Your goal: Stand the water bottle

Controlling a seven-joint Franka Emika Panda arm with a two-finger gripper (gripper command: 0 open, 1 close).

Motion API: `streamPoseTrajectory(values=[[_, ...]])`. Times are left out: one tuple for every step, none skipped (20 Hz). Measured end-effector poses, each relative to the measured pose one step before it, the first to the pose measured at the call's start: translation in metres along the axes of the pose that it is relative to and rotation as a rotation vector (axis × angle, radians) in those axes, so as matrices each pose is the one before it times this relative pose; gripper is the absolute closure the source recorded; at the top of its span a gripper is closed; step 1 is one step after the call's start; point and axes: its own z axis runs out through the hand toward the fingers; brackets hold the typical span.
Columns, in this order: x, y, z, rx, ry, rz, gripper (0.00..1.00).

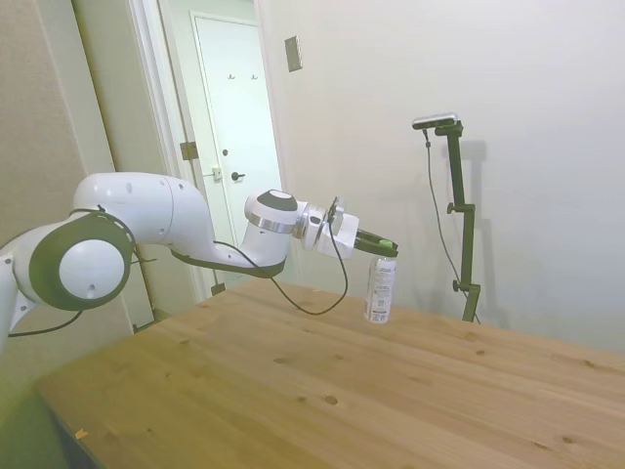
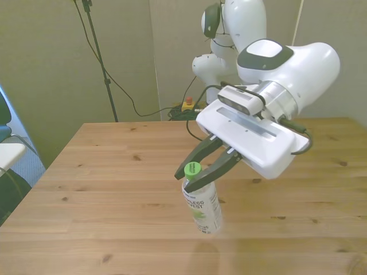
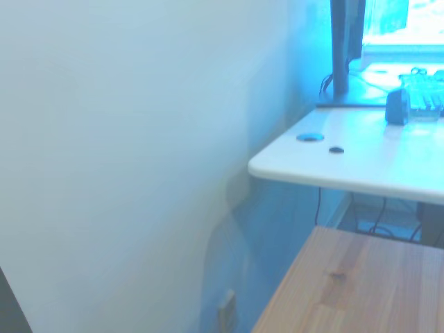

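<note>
The water bottle (image 2: 202,207) hangs lower-centre above the worktop (image 2: 103,189), its green cap clamped by the pincer (image 2: 194,173).

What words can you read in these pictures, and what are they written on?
"GREEN": top line of dark print on the white label of the small plastic water bottle with a green cap, front view. It is blurry, so this reading is unsure.
The line under it looks like "...EST"; its first letters are too blurred to read.
Side view: the label print is too small to read.
Wrist view: no words.
</note>
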Motion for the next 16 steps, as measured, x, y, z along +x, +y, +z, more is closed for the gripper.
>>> streamPoseTrajectory(values=[[-0.00867,0.00124,-0.00097,0.00791,0.01508,-0.00715,1.00],[-0.00835,0.00183,-0.00042,0.00597,0.01028,-0.00703,1.00],[-0.00768,0.00250,0.00070,0.00670,0.01146,-0.00762,1.00],[-0.00695,0.00241,0.00109,0.00417,0.00737,-0.00430,1.00],[-0.00596,0.00261,0.00138,0.00033,0.00377,-0.00434,1.00],[-0.00447,0.00153,0.00105,-0.00048,0.00233,-0.00268,1.00],[-0.00404,0.00168,0.00090,-0.00097,0.00045,-0.00254,1.00],[-0.00297,0.00109,0.00044,-0.00069,0.00000,-0.00155,1.00],[-0.00236,0.00066,0.00020,-0.00049,0.00019,-0.00075,1.00],[-0.00181,0.00079,0.00042,-0.00070,0.00045,-0.00114,1.00],[-0.00131,0.00071,0.00063,-0.00077,0.00116,-0.00105,1.00],[-0.00121,0.00090,0.00061,-0.00131,0.00124,-0.00225,1.00],[-0.00079,0.00119,0.00070,-0.00341,0.00364,-0.00603,0.00],[0.00028,0.00020,0.00002,-0.00399,0.00496,-0.00655,0.00],[-0.00007,0.00017,-0.00032,-0.00261,0.00180,-0.00615,0.00],[-0.00002,0.00000,-0.00018,-0.00160,0.00010,-0.00276,0.00]])
